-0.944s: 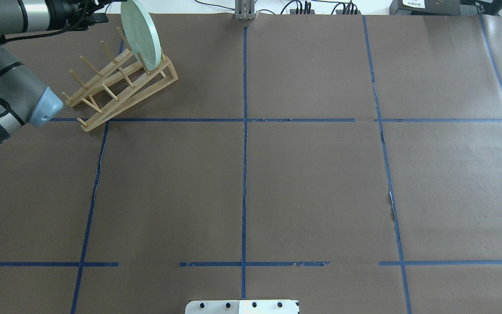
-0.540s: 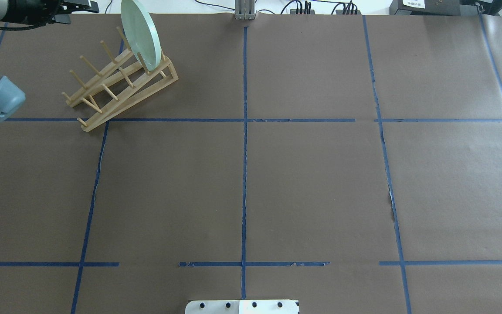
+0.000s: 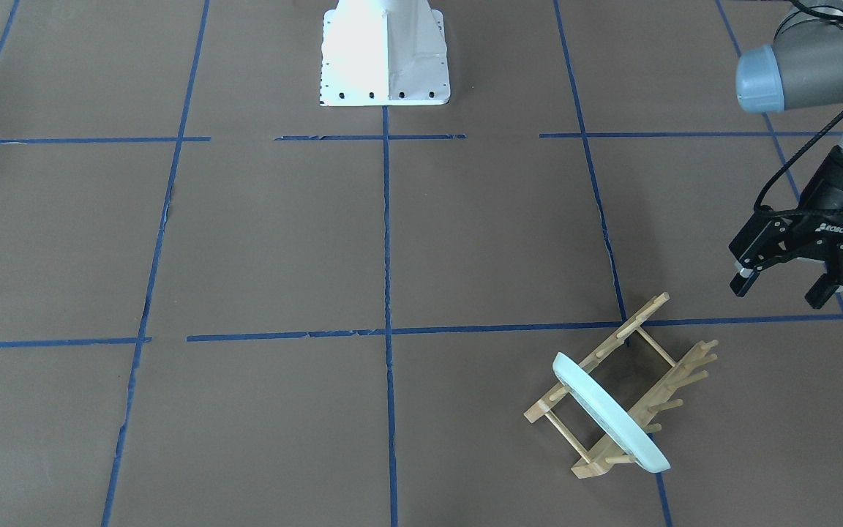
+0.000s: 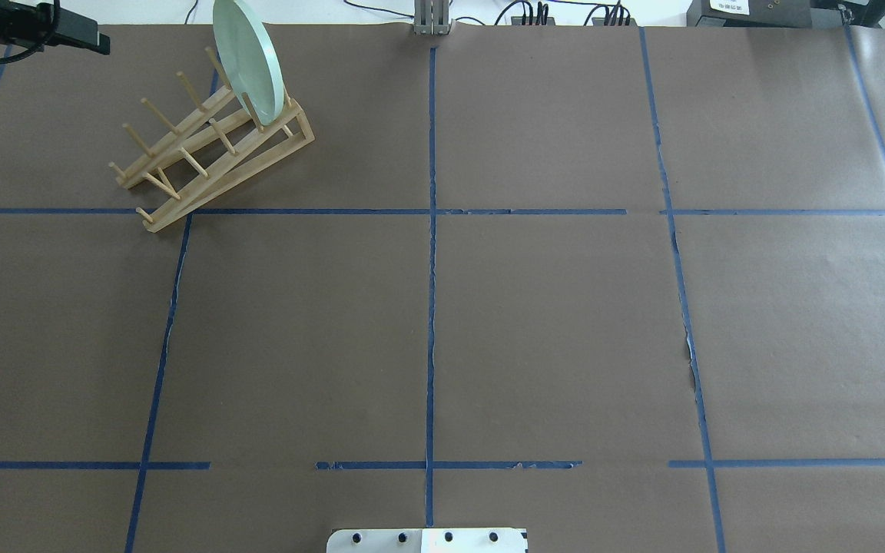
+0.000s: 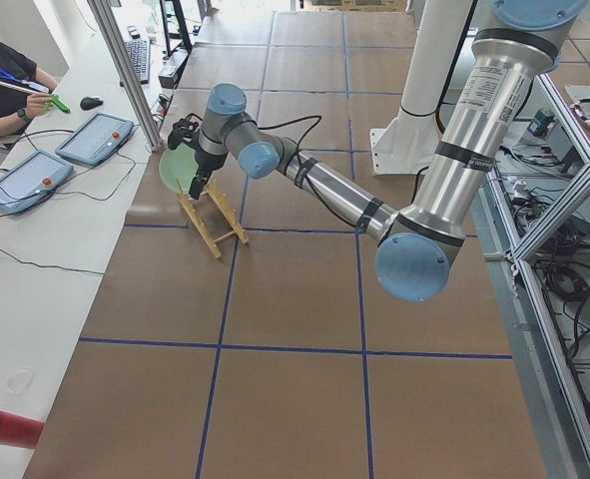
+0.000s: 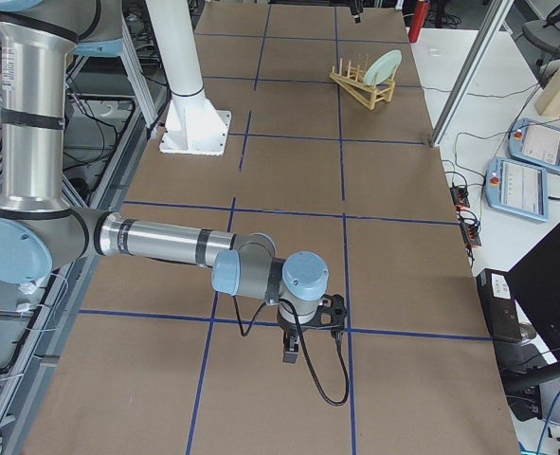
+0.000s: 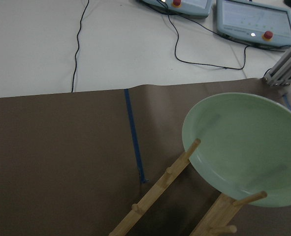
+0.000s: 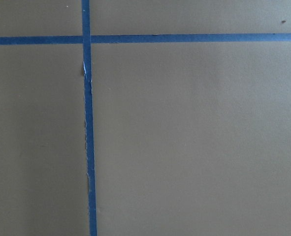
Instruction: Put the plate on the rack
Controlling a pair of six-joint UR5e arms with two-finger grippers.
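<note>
The pale mint-green plate (image 4: 246, 61) stands on edge between the pegs at the far end of the light wooden rack (image 4: 212, 165), at the table's far left. Both also show in the front-facing view, the plate (image 3: 608, 413) leaning in the rack (image 3: 615, 338), and in the left wrist view, plate (image 7: 248, 147) and rack (image 7: 155, 196). My left gripper (image 3: 780, 291) is open and empty, apart from the rack and raised above the table. My right gripper (image 6: 303, 336) shows only in the exterior right view, low over the table; it is open.
The white robot base (image 3: 385, 55) stands at the table's near middle. An aluminium post (image 4: 431, 19) and cables line the far edge. Two operator pendants (image 7: 253, 19) lie on the white bench beyond the rack. A person (image 5: 5, 75) sits there.
My left arm has drawn back to the left, away from the plate, and is now nearly out of the overhead view. The plate and rack have not moved.
</note>
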